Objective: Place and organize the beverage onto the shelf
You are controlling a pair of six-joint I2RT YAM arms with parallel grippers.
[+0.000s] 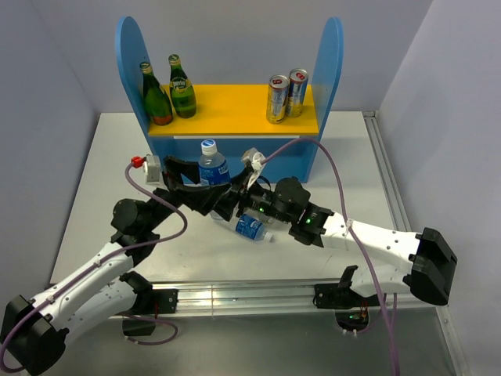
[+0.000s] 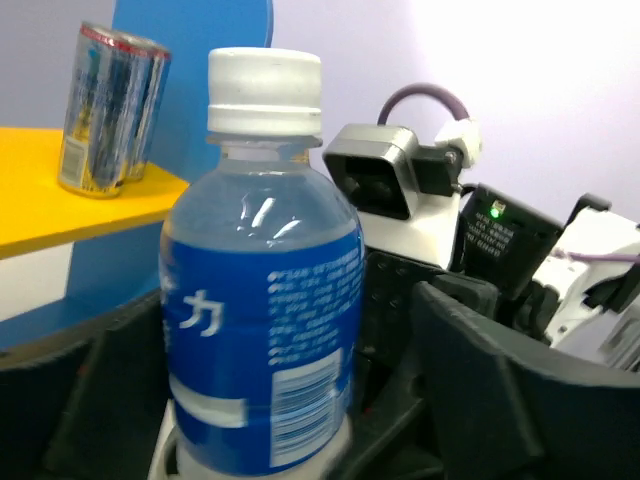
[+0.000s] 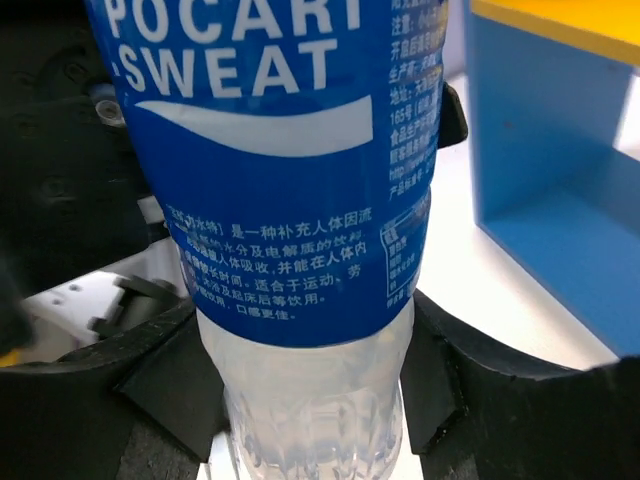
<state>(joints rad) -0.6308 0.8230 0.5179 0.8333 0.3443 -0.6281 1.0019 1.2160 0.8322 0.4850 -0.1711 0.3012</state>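
- Standing upright between both pincers, a Pocari Sweat bottle (image 1: 213,168) with a white cap is in front of the shelf (image 1: 129,63), about midway between the tabletop's (image 1: 102,180) left and right edges.
- Right pincer (image 3: 305,340): clenched on the clear lower part of that bottle, a pad pressed on each side.
- Left pincer (image 2: 280,340): released, its fingers (image 2: 480,380) spread either side of the same bottle with a gap showing.
- The bottle's base is held clear of the tabletop.
- A second Pocari Sweat bottle (image 1: 252,228) lies on its side toward the near edge, just beside the right arm.
- The shelf stands at the middle of the far edge; its yellow-orange board carries two green glass bottles (image 1: 156,95) at the left end and two cans (image 1: 277,99) at the right end.
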